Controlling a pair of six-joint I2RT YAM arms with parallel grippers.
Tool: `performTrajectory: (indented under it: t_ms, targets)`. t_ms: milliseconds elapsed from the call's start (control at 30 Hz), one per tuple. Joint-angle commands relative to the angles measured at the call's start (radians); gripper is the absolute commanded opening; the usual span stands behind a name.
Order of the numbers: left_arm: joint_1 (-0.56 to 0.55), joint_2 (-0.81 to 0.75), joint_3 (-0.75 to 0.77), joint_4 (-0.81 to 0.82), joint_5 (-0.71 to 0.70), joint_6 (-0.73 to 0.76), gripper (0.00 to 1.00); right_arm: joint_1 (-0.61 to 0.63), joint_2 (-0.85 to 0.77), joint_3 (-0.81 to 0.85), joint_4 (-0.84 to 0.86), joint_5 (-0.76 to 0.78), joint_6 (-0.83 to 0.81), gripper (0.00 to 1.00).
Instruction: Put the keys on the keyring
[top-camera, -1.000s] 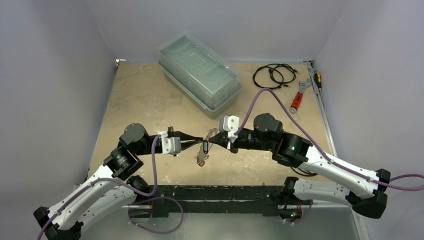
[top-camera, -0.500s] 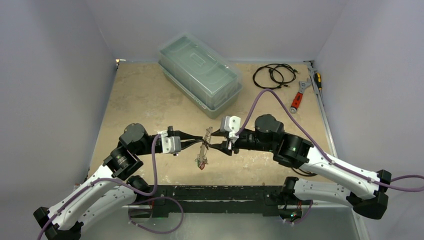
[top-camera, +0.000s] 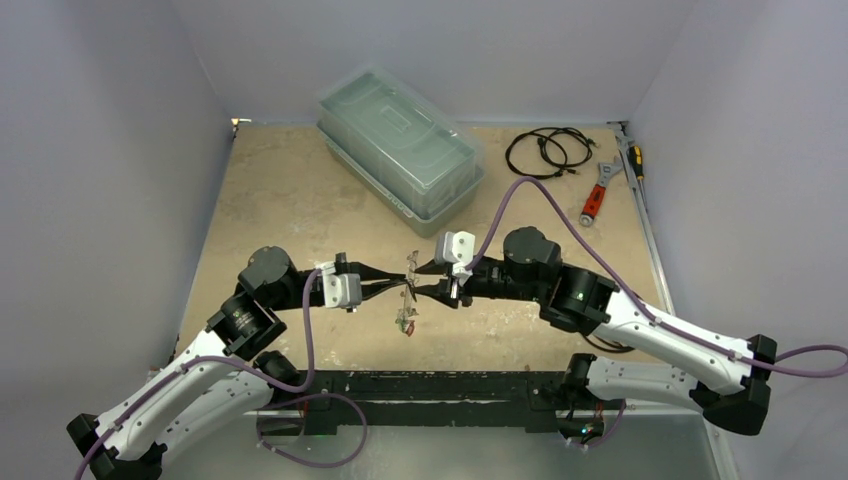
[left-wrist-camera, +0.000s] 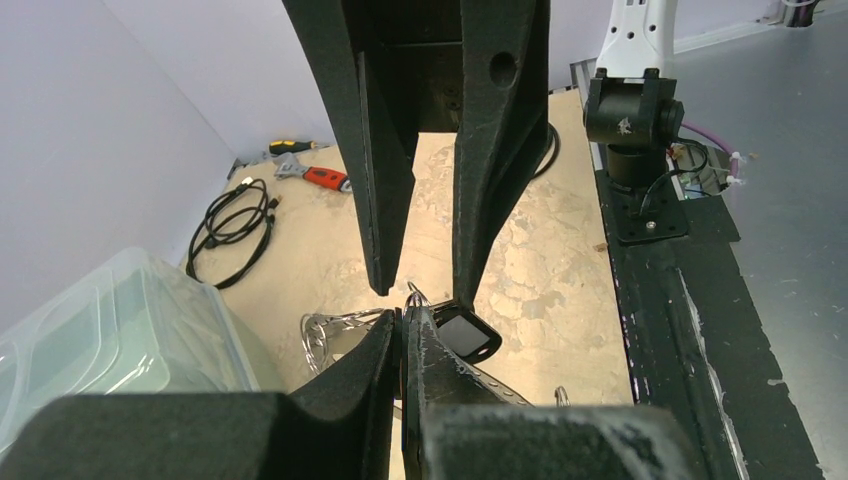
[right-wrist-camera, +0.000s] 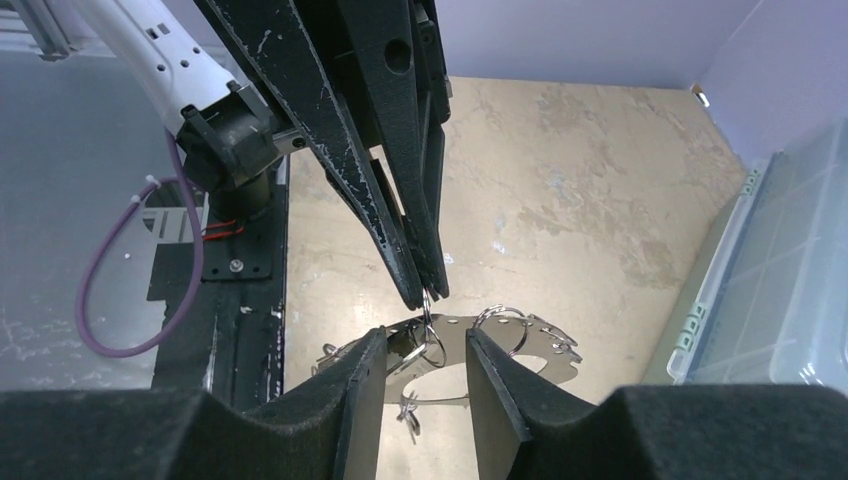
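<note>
Pale lilac walls close in a sandy, mottled counter. A clear plastic box sits toward the upper middle of the overhead view, and a coiled cable and a wrench lie at the upper right.

Just below the centre of that view the two arms meet tip to tip above the counter. The left end effector is pinched closed on a small ring. The right end effector has its fingers set a moderate way apart, straddling the keyring; whether they touch it I cannot tell.

The keyring hangs in the air between the two tips, at the lower middle of the right wrist view, with several small loops already along its rim. No cluster of keys dangles under it. A black key lies just right of the closed left fingers; whether it is already threaded is not clear.

The job looks under way but unfinished: no key is clearly on yet, while the loop in the left grip probably needs working through a hole in the rim before either arm lets go.
</note>
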Motion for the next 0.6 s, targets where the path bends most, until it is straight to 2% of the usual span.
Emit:
performTrajectory:
  t_ms: [0,267,467,567]
  targets:
    - [0.004,-0.008,0.015,0.068,0.019,0.006,0.00,0.002,0.011,-0.002,0.059,0.000,0.000,0.37]
    - [0.004,-0.008,0.015,0.069,0.024,0.006,0.00,0.002,0.030,0.001,0.072,-0.002,-0.003,0.28]
    - [0.004,-0.009,0.015,0.069,0.023,0.007,0.00,0.001,0.037,0.000,0.073,0.001,-0.007,0.14]
    - [0.003,-0.011,0.015,0.070,0.023,0.007,0.00,0.001,0.037,-0.002,0.070,0.002,-0.009,0.13]
